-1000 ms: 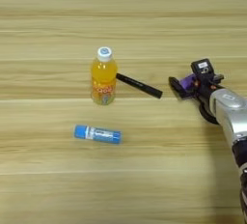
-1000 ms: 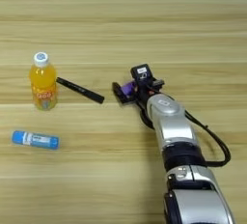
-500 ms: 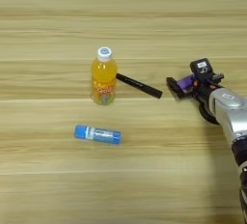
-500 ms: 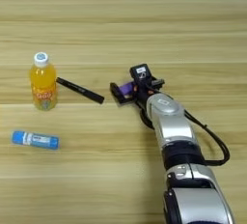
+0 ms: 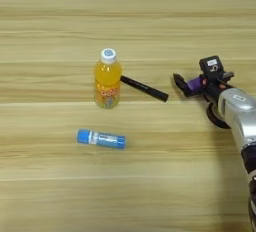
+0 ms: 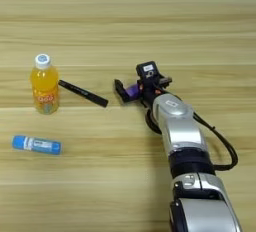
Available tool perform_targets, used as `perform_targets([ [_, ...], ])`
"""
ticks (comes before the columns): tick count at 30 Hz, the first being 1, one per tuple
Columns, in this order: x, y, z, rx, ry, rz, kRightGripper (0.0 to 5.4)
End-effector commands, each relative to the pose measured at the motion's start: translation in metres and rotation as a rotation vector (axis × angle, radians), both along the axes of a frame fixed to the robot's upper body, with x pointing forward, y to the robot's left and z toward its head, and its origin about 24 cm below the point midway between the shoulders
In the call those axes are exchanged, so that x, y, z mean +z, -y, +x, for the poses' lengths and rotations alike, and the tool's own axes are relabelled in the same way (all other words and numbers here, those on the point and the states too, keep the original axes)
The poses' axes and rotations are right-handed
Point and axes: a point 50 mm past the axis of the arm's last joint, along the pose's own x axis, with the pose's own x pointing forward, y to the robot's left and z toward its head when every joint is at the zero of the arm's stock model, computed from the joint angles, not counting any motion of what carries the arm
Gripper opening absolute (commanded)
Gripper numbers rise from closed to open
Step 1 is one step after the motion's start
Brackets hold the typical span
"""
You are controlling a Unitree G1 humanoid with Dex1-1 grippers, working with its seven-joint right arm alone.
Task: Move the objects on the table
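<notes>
An orange juice bottle (image 5: 107,80) with a white cap stands upright left of centre on the table (image 5: 125,21). A thin black pen (image 5: 144,88) lies just right of it, slanting down to the right. Nearer the front left, a blue-and-white tube (image 5: 101,138) lies flat. My right gripper (image 5: 187,84) sits low over the wood a short way right of the pen's tip, open, with a purple part (image 6: 132,90) that shows between its black fingers (image 6: 119,88). The silver forearm (image 6: 175,126) runs back to the bottom right.
A black cable (image 6: 220,143) loops along the forearm. A dark curved loop (image 5: 215,118) shows at the arm's left side, partly hidden by it. Bare wood stretches across the far side and the front left.
My gripper has risen a little and opened slightly wider. Bottle, pen and tube lie where they were.
</notes>
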Motion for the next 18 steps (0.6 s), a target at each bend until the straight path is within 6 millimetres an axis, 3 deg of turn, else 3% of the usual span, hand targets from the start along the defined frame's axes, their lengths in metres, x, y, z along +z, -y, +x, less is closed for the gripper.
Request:
perform_targets([
  [1, 0.039, 0.002, 0.012, 0.011, 0.159, -0.009, 5.35],
  [18, 0.063, 0.019, -0.001, 0.094, 0.341, 0.094, 5.35],
])
